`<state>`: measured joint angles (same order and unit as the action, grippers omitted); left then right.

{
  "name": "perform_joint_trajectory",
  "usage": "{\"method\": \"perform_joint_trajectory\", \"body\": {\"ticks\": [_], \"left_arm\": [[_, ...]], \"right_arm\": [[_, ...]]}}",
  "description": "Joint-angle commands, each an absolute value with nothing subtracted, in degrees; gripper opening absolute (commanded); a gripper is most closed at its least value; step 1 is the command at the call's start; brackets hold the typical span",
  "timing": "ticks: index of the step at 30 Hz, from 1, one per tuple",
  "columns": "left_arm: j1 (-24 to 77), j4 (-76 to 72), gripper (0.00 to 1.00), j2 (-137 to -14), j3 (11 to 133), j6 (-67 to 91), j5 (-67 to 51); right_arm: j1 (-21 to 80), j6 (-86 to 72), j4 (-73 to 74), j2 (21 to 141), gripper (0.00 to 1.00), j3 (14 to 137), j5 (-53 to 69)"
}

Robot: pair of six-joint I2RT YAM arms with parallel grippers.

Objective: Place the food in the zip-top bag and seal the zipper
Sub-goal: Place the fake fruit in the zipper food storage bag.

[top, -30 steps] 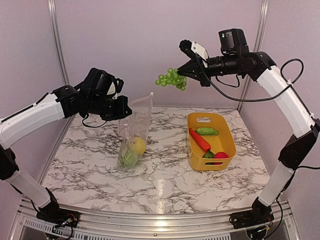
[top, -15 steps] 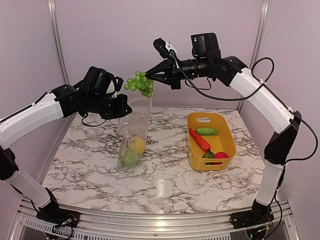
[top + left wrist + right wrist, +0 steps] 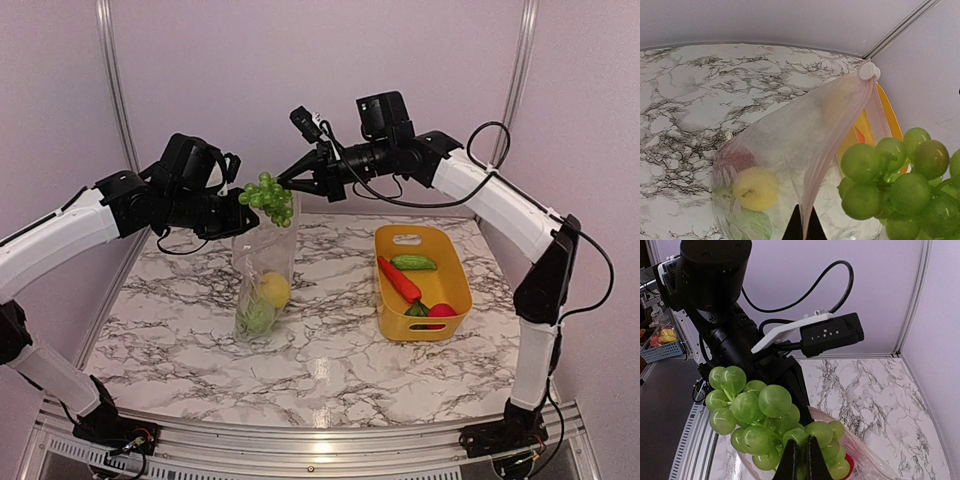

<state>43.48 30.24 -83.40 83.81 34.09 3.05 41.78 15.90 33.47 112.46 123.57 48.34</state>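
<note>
Over the marble table (image 3: 180,335), zip-top bag (image 3: 262,262): hangs upright from one top corner, mouth only partly agape; lemon (image 3: 276,290) already at its bottom.
Yellow basket (image 3: 455,270): well apart to the right (more food waits there).
Left gripper (image 3: 236,224): fingers pressed together on the bag's rim; a slip would collapse the mouth.
Right gripper (image 3: 292,182): pinching the grapes (image 3: 267,198), just above the mouth.
Risk: the bunch looks nearly as wide as the opening, so it may snag the zipper (image 3: 817,180) or drop outside.
</note>
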Motion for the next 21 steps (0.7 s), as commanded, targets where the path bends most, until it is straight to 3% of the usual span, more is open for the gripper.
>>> {"method": "perform_joint_trajectory", "body": {"ticks": [1, 5, 11, 21], "left_arm": [[43.15, 29.47, 0.0, -81.41, 83.02, 34.1, 3.73], [43.13, 29.19, 0.0, -81.26, 82.56, 34.25, 3.91], [43.15, 28.72, 0.0, -81.48, 82.44, 34.41, 3.87], [43.14, 28.5, 0.0, -82.12, 82.49, 34.2, 3.59]], "right_arm": [[41.84, 16.14, 33.71, 113.46, 0.0, 122.72, 48.5], [41.84, 18.79, 35.0, 113.35, 0.0, 121.65, 43.7], [41.79, 21.27, 35.93, 111.82, 0.35, 119.44, 39.15], [42.15, 33.54, 43.13, 108.34, 0.48, 122.41, 41.93]]}}
